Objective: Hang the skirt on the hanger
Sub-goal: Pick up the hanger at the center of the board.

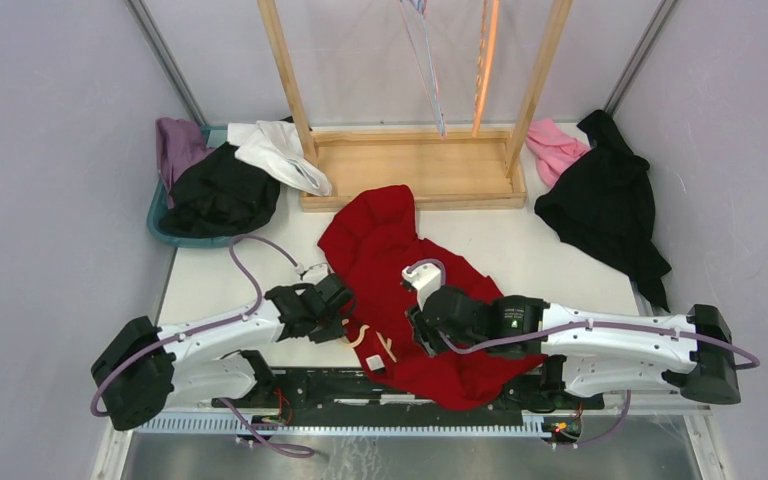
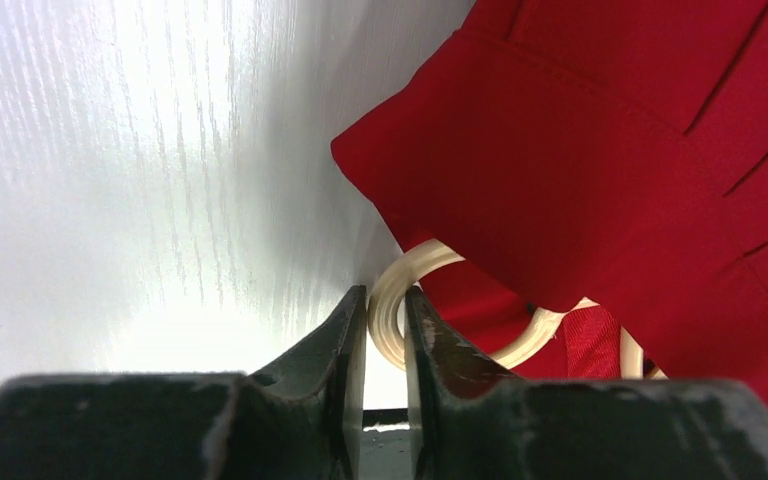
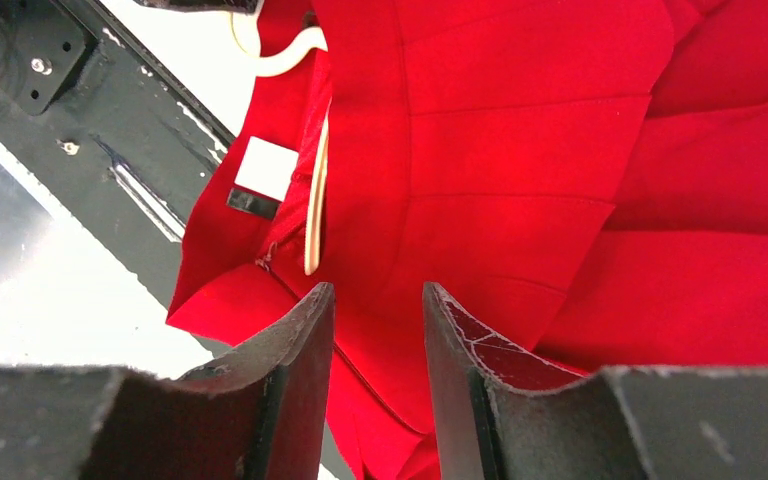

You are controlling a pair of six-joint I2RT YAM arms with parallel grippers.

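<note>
Red skirt (image 1: 400,270) lies crumpled on the desk (image 1: 220,280) right by the arms, with the cream hanger (image 2: 415,262) poking out from under it. Left claw (image 2: 387,292) is pinched nearly closed on the hook, probably to steady it. Right claw (image 3: 377,290) sits half open over the pleats, gripping nothing I can see (the white tag (image 3: 266,168) looks blank).

Bare tabletop (image 1: 200,290) lies open left of the skirt (image 1: 390,250), between the left arm (image 1: 220,335) and the basket (image 1: 185,240) of clothes. Another bare strip runs right of the skirt up to the black garment (image 1: 605,205). The wooden rack (image 1: 430,165) blocks the back, its base spanning the middle and its posts rising either side, while in front the left arm and right arm (image 1: 610,335) lie low, converging on the skirt.
</note>
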